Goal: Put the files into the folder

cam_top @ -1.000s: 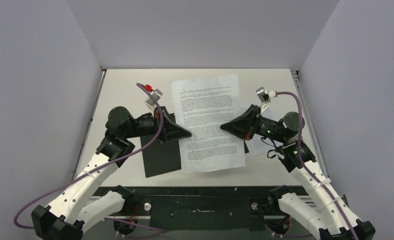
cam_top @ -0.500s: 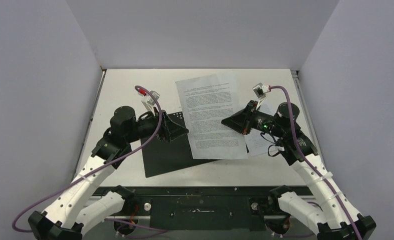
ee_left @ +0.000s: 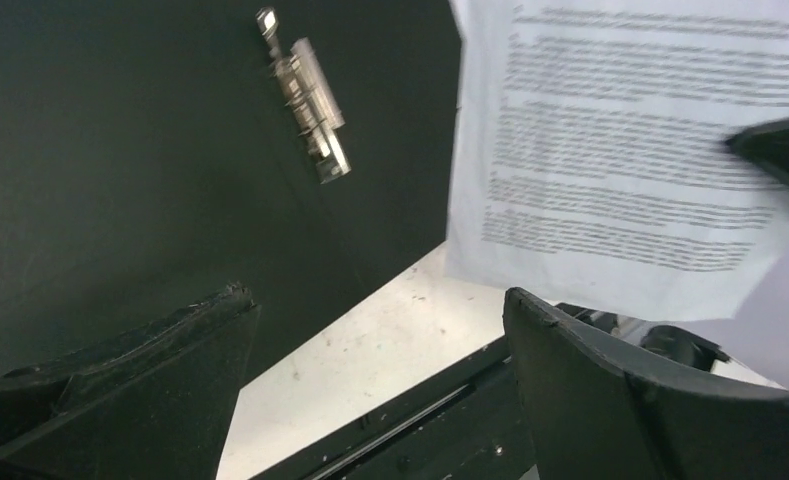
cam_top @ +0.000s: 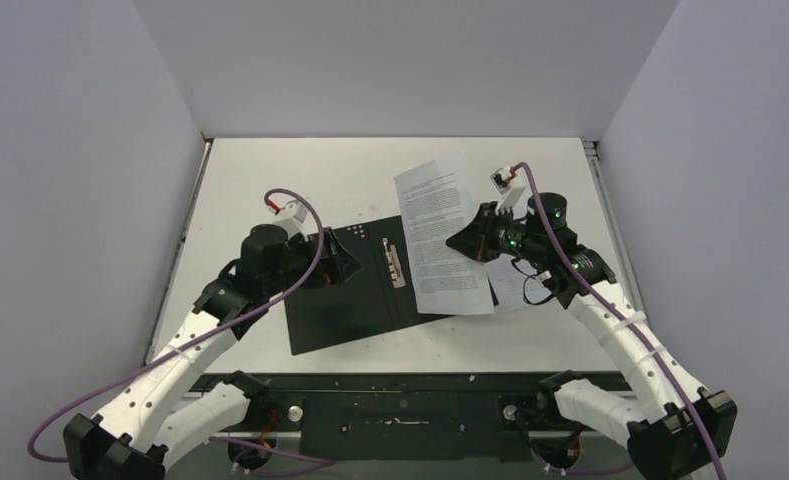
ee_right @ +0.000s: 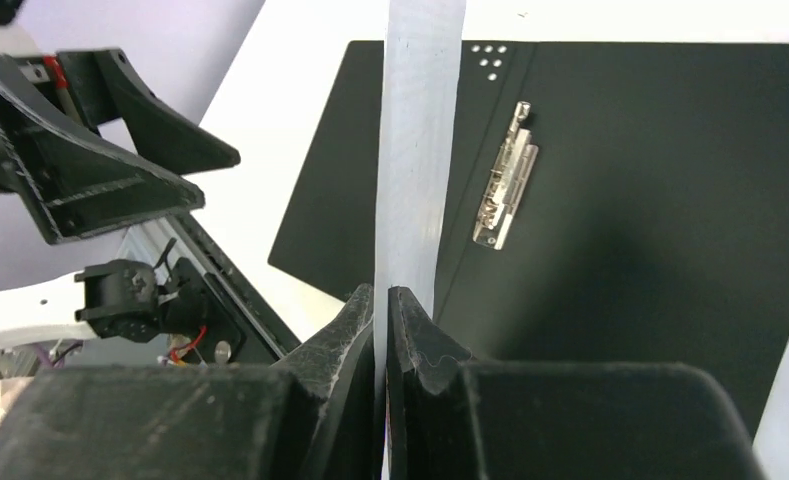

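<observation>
**Left pincer has let go; the right one now carries the printed sheet alone.**

A second ago your left gripper [ee_left: 370,310] was shut at the left edge of the printed sheet [cam_top: 440,235]. Now its jaws stand wide and it has drawn back low over the left half of the open folder [cam_top: 335,310], leaving the metal spine clip [cam_top: 394,262] bare. Your right gripper [ee_right: 382,295], wrist turned leftward, stays pinched on the sheet's right edge and holds it tilted over the folder's right half. I judge it is not yet filed. A second sheet [cam_top: 515,285] lies on the table [cam_top: 260,170] under your right arm.
</observation>
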Tool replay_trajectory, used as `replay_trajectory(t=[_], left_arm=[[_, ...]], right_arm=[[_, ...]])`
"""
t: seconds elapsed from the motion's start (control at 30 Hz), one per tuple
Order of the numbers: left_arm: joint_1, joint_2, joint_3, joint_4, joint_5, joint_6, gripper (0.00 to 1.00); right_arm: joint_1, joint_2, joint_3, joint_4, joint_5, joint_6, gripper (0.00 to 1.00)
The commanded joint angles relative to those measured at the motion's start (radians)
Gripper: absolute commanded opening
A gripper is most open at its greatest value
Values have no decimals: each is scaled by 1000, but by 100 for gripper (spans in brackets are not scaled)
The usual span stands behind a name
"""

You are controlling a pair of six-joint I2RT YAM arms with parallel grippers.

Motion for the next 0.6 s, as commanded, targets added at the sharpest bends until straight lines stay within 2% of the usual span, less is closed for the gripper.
replay_trajectory(t=[0.0, 0.07, 0.27, 0.57], left_arm=[[3, 61, -63, 46, -67, -54, 94], [2, 91, -88, 76, -76, -72, 97], [-6, 164, -164, 176, -98, -138, 96], [-7, 222, -236, 256, -121, -161, 96]], right_arm=[[3, 45, -18, 60, 63, 25, 5], [2, 76, -34, 93, 61, 51, 5], [-16, 172, -63, 180, 55, 111, 5], [-98, 310, -101, 320, -75, 182, 5]])
